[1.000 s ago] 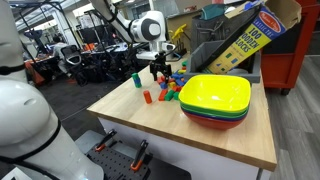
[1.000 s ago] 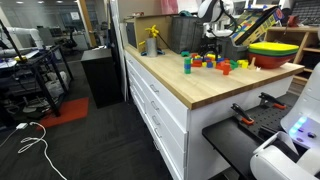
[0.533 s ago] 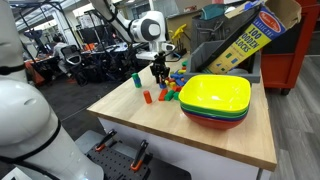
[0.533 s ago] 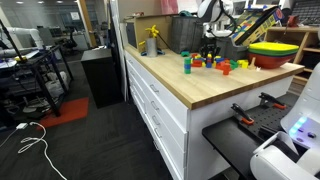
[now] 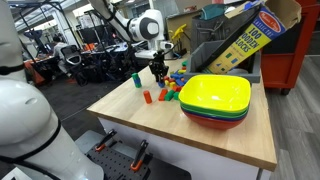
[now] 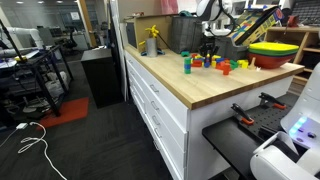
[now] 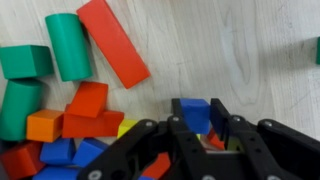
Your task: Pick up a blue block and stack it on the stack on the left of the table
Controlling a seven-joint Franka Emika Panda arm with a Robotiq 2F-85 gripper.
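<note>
One block: blue block (image 7: 193,109), lower centre of wrist view; likely light, rigid, slick.
Tool: tool (image 7: 200,121) clamped across its flat sides.
Hold: flat faces, squarely, lest it twist.

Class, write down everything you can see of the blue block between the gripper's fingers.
The blue block is a small, plain, matte blue cube-like piece. It sits squarely between the fingers of the gripper, which appear to press on two opposite sides and leave its lower part showing. Whether it touches the table cannot be told.
</note>
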